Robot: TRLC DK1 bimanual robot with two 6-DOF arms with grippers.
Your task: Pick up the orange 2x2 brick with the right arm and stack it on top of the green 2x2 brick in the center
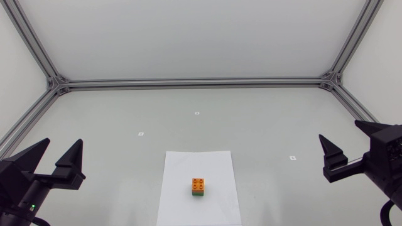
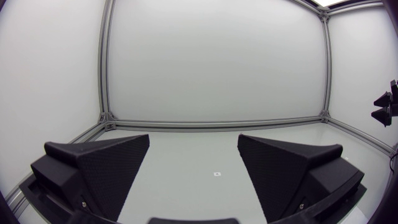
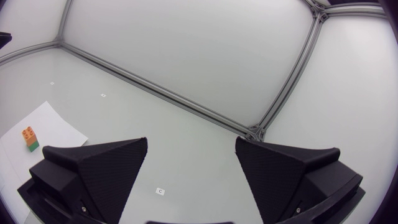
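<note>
The small orange 2x2 plastic brick [image 1: 198, 183] sits squarely on the green 2x2 plastic brick [image 1: 198, 194], the pair on a white sheet of paper [image 1: 220, 201] at the middle of the pale grey table [image 1: 264, 119]. The matte black left end effector [image 1: 61, 145] and right end effector [image 1: 339, 130] hang well off to either side, fingers apart, gripping nothing. A few tiny white square tags [image 1: 141, 134] dot the table around the sheet, their print too small to read.

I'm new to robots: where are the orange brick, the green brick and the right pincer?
orange brick [image 1: 198, 183], head view, its studded top.
green brick [image 1: 198, 194], head view, its visible front face.
right pincer [image 1: 338, 129], head view, midway between its two fingertips.
</note>
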